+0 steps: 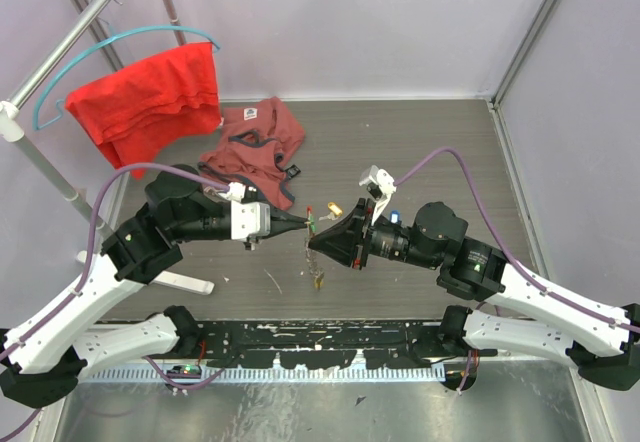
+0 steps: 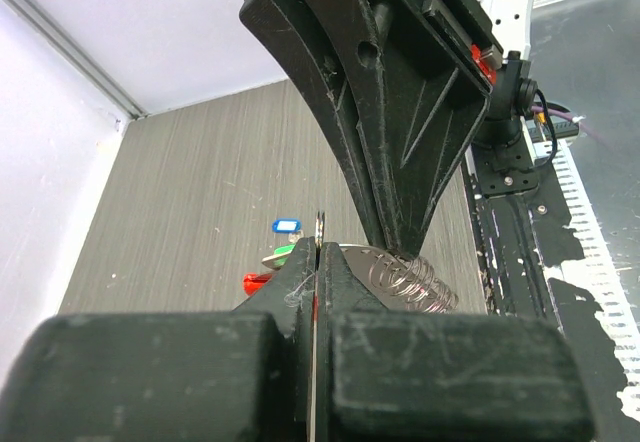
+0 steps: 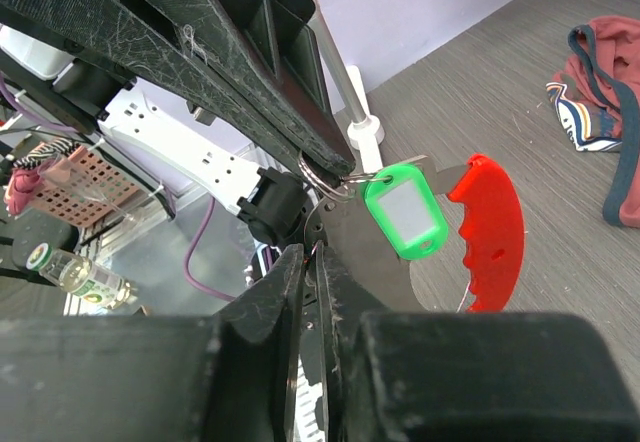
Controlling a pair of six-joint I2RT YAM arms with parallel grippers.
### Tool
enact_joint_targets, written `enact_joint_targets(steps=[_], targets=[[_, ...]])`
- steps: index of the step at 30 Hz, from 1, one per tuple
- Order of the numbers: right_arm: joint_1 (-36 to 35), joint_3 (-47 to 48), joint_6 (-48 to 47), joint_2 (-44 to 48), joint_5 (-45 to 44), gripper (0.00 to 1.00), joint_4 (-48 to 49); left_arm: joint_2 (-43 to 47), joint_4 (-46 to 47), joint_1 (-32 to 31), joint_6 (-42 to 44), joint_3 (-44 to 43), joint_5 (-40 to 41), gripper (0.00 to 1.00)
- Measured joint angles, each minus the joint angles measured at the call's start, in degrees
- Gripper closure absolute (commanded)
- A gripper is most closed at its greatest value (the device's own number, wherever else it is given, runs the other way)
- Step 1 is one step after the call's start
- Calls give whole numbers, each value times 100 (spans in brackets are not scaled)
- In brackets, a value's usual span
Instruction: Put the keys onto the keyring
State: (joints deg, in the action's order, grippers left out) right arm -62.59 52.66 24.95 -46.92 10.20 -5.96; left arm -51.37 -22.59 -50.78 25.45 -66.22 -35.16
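Note:
The keyring is a thin split ring [image 3: 325, 177] joined to a flat grey metal plate [image 3: 350, 247] with a bright red tag [image 3: 490, 232]. A green plastic key tag hangs on the ring. My left gripper [image 1: 303, 224] is shut on the ring, whose edge [image 2: 320, 227] pokes up between its fingers. My right gripper [image 1: 314, 247] meets it tip to tip, its jaws almost together on the plate's thin edge beside a wire coil [image 2: 425, 282]. A blue key [image 2: 286, 226] tag and a yellow one [image 1: 333, 207] lie on the table. The wire coil [image 1: 316, 274] dangles below the grippers.
A maroon garment [image 1: 255, 147] lies crumpled behind the grippers. A red cloth [image 1: 150, 97] hangs on a teal hanger from a metal rack at the back left, and the rack's white foot [image 1: 190, 282] reaches toward the left arm. White walls close in the grey table.

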Motion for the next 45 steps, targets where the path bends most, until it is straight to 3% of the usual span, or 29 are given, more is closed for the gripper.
enact_joint_targets(steps=[5, 7, 11, 22, 32, 41, 42, 45], targets=[[0, 0, 0, 0, 2, 87, 22, -20, 0, 0, 0, 0, -2, 100], [0, 0, 0, 0, 2, 79, 31, -20, 0, 0, 0, 0, -2, 100], [0, -2, 0, 0, 0, 75, 33, -20, 0, 0, 0, 0, -2, 100], [0, -9, -2, -50, 2, 75, 35, -22, 2, 0, 0, 0, 0, 100], [0, -17, -9, -87, 24, 94, 37, -33, 0, 0, 0, 0, 4, 100], [0, -17, -39, -85, 15, 99, 33, -20, 4, 0, -2, 9, 46, 100], [0, -17, -39, -85, 9, 99, 33, 7, 48, 0, -11, 55, 74, 99], [0, -17, -20, -85, -35, 99, -9, 151, 216, 0, -94, 289, 186, 74]])
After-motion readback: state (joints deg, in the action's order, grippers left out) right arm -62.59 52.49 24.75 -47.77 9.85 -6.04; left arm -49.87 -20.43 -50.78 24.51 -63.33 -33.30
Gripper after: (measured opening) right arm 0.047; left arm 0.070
